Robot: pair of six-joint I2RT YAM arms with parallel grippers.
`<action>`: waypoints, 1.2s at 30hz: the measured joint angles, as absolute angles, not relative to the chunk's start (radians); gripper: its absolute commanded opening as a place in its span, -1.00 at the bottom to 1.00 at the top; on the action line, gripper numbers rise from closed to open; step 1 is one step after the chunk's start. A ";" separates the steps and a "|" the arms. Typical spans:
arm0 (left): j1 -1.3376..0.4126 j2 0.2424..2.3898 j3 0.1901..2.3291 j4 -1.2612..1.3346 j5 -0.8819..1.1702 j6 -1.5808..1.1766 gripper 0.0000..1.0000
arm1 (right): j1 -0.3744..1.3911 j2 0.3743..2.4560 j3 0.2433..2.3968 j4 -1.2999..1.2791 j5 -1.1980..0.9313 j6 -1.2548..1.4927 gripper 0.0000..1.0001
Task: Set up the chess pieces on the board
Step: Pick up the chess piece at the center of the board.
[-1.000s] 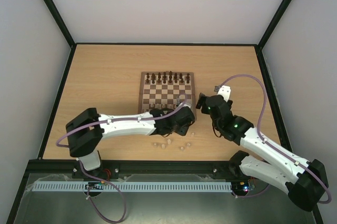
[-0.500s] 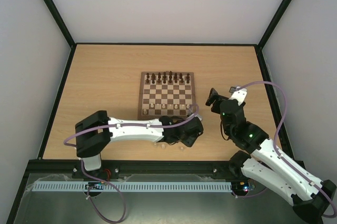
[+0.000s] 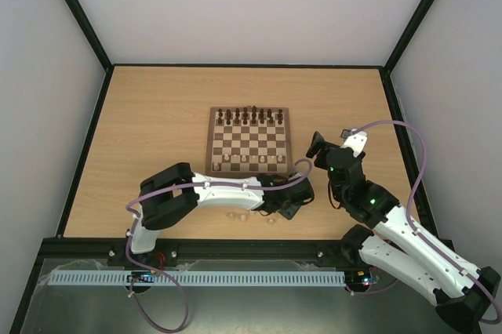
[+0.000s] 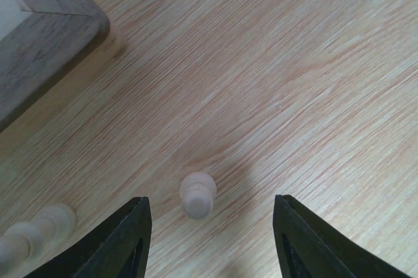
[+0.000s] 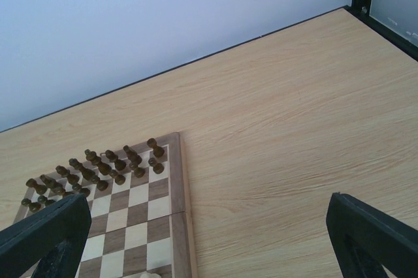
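Note:
The board (image 3: 248,139) lies mid-table, with dark pieces (image 3: 248,115) along its far rows and several pale chess pieces (image 3: 245,161) on its near rows. My left gripper (image 3: 296,199) is open just off the board's near right corner. In the left wrist view a pale pawn (image 4: 198,194) stands on the table between the open fingers (image 4: 124,242), touching neither. Another pale piece (image 4: 32,233) lies at the lower left. My right gripper (image 3: 316,146) is open and empty, raised to the right of the board (image 5: 130,213).
A few loose pale pieces (image 3: 243,218) lie on the table near the front edge, under my left forearm. The board's corner (image 4: 46,49) shows at the upper left of the left wrist view. Black frame posts and white walls surround the table.
My left gripper moved off the board's near edge, right and toward the front, and now straddles a loose pawn. My right gripper drew back from the board's right side and rose, then held.

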State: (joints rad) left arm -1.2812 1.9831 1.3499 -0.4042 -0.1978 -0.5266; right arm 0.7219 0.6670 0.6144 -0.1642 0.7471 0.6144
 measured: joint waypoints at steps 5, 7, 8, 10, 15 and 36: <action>-1.275 2.005 1.363 -0.408 -0.189 -0.521 -0.19 | 0.721 0.664 0.614 -0.164 0.746 0.614 1.00; -1.273 2.010 1.369 -0.411 -0.185 -0.519 -0.26 | 0.721 0.664 0.614 -0.164 0.745 0.614 1.00; -1.272 2.014 1.373 -0.411 -0.183 -0.520 -0.28 | 0.721 0.664 0.614 -0.164 0.745 0.614 0.99; -1.270 2.024 1.381 -0.410 -0.181 -0.520 -0.35 | 0.721 0.664 0.614 -0.164 0.744 0.614 1.00; -1.261 2.041 1.383 -0.411 -0.176 -0.522 -0.51 | 0.721 0.664 0.614 -0.164 0.741 0.614 1.00; -1.251 1.933 1.382 -0.481 -0.212 -0.525 -0.87 | 0.721 0.635 0.614 -0.164 0.747 0.614 0.99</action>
